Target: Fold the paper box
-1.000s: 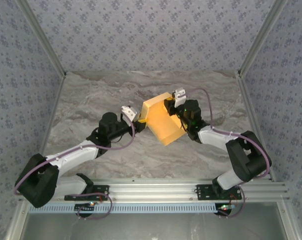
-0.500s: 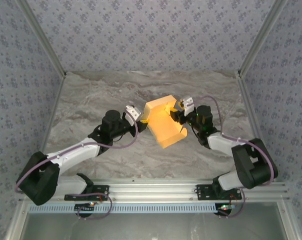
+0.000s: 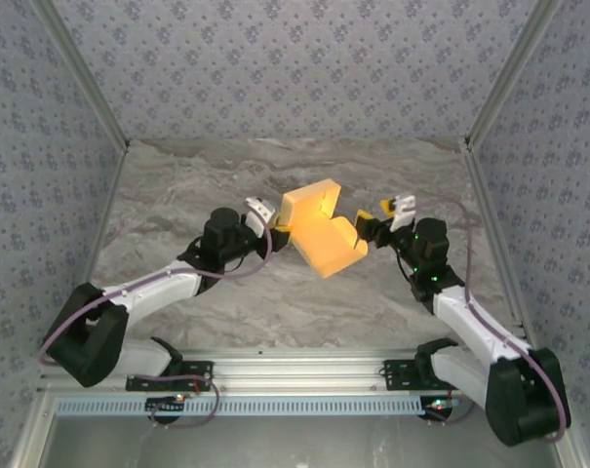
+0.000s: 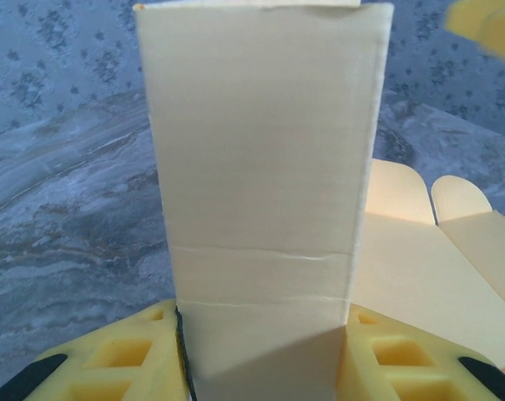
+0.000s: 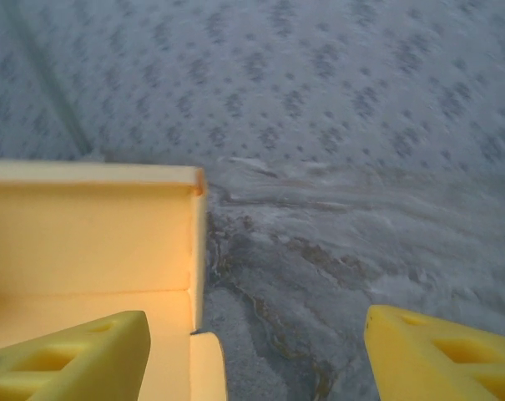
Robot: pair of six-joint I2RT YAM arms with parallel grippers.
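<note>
the top view is evenly and softly lit from above. there the paper box (image 3: 319, 229) is rendered bright, with a deeper orange shade inside its fold, and a faint shadow is cast on the marble table (image 3: 177, 185) just beside the box. in the left wrist view the box's upright panel is washed pale and is shaded at its lower end. in the right wrist view the wallpaper (image 5: 361, 83) beyond the box is smeared and out of focus.

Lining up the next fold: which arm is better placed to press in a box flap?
Likely right. The left gripper is shut on a panel of the paper box, anchoring it; the right gripper is open and free beside it.
</note>
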